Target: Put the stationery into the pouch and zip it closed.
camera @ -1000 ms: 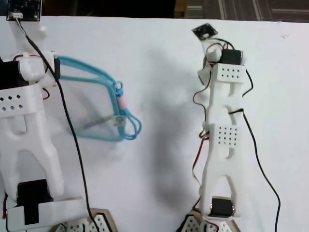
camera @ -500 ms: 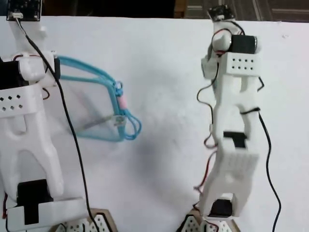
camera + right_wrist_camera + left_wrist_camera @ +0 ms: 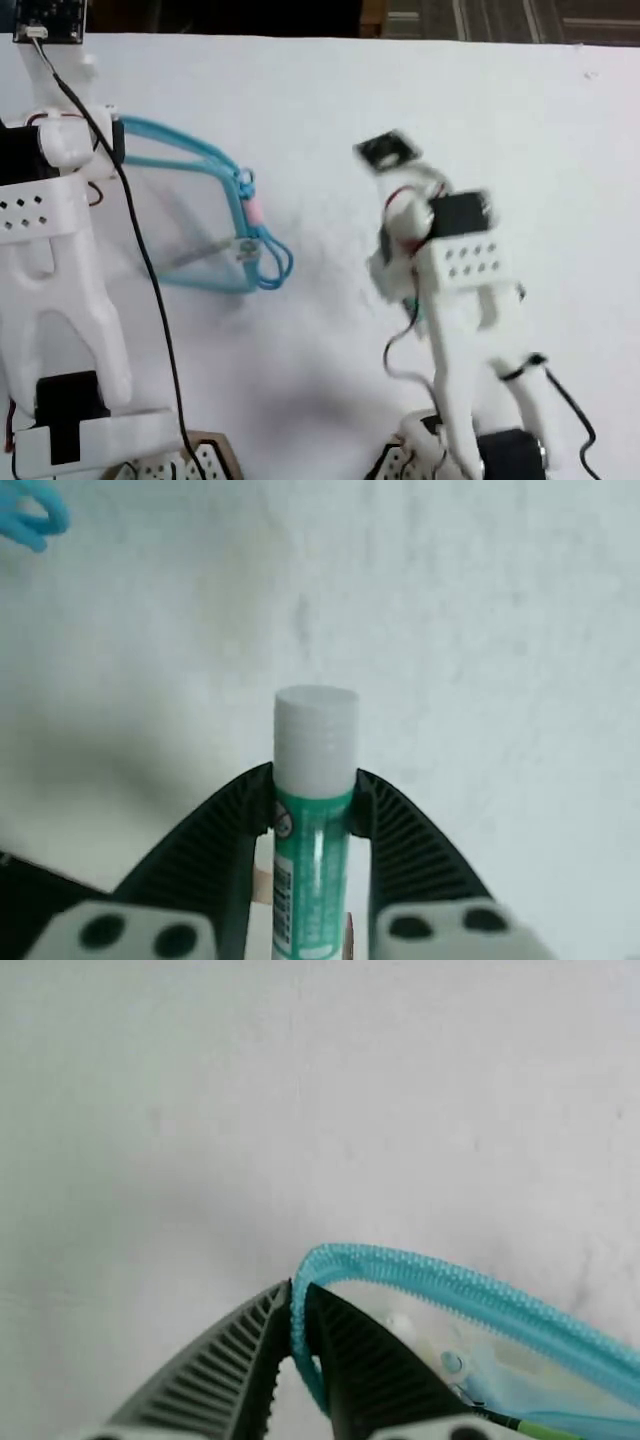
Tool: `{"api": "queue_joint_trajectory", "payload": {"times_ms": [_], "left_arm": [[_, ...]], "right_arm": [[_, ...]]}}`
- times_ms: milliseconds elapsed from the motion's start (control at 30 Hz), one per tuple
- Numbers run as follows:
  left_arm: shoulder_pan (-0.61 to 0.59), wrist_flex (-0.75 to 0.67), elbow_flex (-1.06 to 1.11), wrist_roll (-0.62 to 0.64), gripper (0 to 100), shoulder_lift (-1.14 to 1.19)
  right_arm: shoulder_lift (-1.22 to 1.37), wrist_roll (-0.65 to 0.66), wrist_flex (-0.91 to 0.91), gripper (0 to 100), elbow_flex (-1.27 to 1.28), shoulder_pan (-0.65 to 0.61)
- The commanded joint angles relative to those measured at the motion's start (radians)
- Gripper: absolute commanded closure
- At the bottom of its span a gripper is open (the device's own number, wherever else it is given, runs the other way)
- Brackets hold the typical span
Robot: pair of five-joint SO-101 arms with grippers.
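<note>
A clear pouch (image 3: 185, 210) with a blue zipper edge lies at the table's left, its blue cord loop (image 3: 275, 260) on the side toward the right arm. My left gripper (image 3: 297, 1305) is shut on the pouch's zipper edge (image 3: 440, 1280), at the pouch's far left corner (image 3: 118, 135) in the high view. My right gripper (image 3: 312, 790) is shut on a green and white glue stick (image 3: 315, 760), whose white cap points out past the fingertips. The right arm (image 3: 450, 260) hangs over the table's middle, right of the pouch and apart from it.
Bare white table (image 3: 330, 100) lies between the pouch and the right arm. The blue cord loop (image 3: 30, 510) shows at a corner of the right wrist view. A thin grey item (image 3: 195, 255) lies inside the pouch. The left arm's cable (image 3: 150, 280) runs across the pouch.
The right arm has swung from the far right side of the table toward the middle and nearer the pouch. The left arm and the pouch have not moved.
</note>
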Motion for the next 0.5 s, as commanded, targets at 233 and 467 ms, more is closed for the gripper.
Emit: {"api": "queue_joint_trajectory", "payload": {"times_ms": [233,467], "left_arm": [[0.004,0.035,0.017,0.005,98,0.114],[0.004,0.035,0.017,0.006,98,0.114]], "right_arm": [[-0.326,-0.011,-0.984,98.1,0.439,-0.162],[-0.503,-0.344,-1.395,98.1,0.387,-0.308]]}}
